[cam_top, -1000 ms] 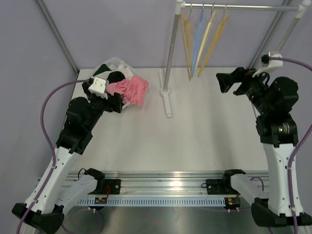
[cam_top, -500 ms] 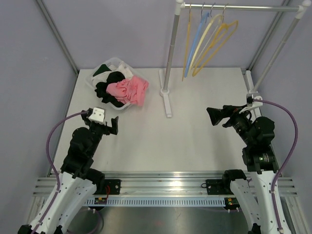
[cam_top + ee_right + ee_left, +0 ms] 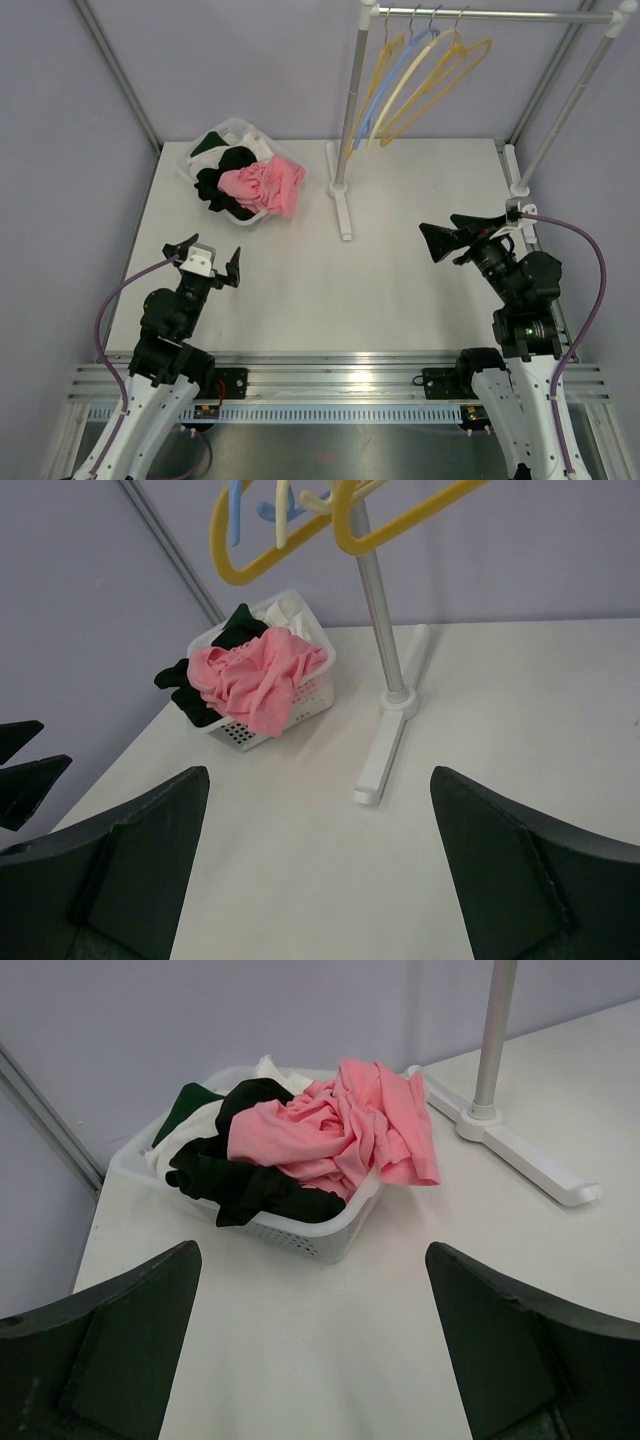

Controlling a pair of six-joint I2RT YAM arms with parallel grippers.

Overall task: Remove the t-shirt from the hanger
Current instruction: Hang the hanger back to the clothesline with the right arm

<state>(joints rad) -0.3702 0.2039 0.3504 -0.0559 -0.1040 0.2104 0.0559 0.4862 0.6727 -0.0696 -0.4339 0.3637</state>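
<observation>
The pink t-shirt (image 3: 265,187) lies crumpled on top of dark and white clothes in the white basket (image 3: 186,166) at the back left, one edge hanging over the rim. It also shows in the left wrist view (image 3: 340,1130) and the right wrist view (image 3: 255,680). Several bare hangers, yellow (image 3: 440,85) and blue (image 3: 395,80), hang tilted on the rail (image 3: 500,15); none carries cloth. My left gripper (image 3: 208,257) (image 3: 315,1360) is open over the near left table, well short of the basket. My right gripper (image 3: 445,228) (image 3: 320,880) is open at the near right, holding nothing.
The rack's pole (image 3: 352,100) stands on a white foot (image 3: 341,205) at the back centre; a second slanted post (image 3: 560,105) rises at the right. Purple walls close in the left, the back and the right.
Both arms have drawn back toward the near edge, the left one away from the basket, the right one away from the rail. The hangers have swung and now hang tilted.
</observation>
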